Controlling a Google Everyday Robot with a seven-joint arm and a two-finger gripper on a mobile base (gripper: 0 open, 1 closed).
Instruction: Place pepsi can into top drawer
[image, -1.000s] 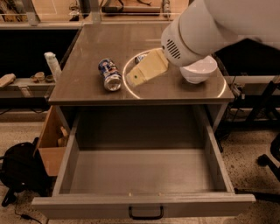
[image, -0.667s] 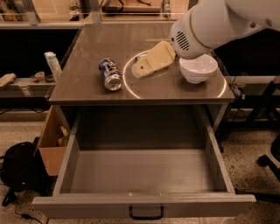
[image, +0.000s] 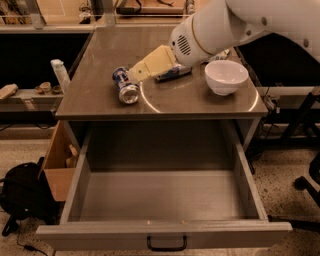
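The gripper (image: 135, 74), a tan wedge at the end of the white arm (image: 235, 22), was low over the table (image: 100, 102), left of its middle. Its tip was higher than the pepsi can (image: 125, 87). Whether the gripper was spread or closed, and whether it had any hold on the can, could not be told from this angle.

The pepsi can lay on its side on the table, with one silver end turned toward the front edge and its blue body pointing away. It was on the tabletop, not in the drawer.

Just behind the gripper, partly covered by the arm, lay a bluish elongated object (image: 174, 73) whose kind could not be made out. A white bowl (image: 226, 76) stood upright to the right, apart from the gripper and the can. A thin bright arc of reflected light (image: 150, 102) curved across the table between the can and the bowl.

Below the table's front edge, the top drawer (image: 165, 200) was pulled well out, showing a plain grey inside, with a small black handle (image: 166, 243) on its front panel.

On the floor to the left sat a cardboard box (image: 56, 167) and, beside it, a black bag (image: 22, 195). A pale bottle (image: 61, 74) stood on a ledge left of the table.
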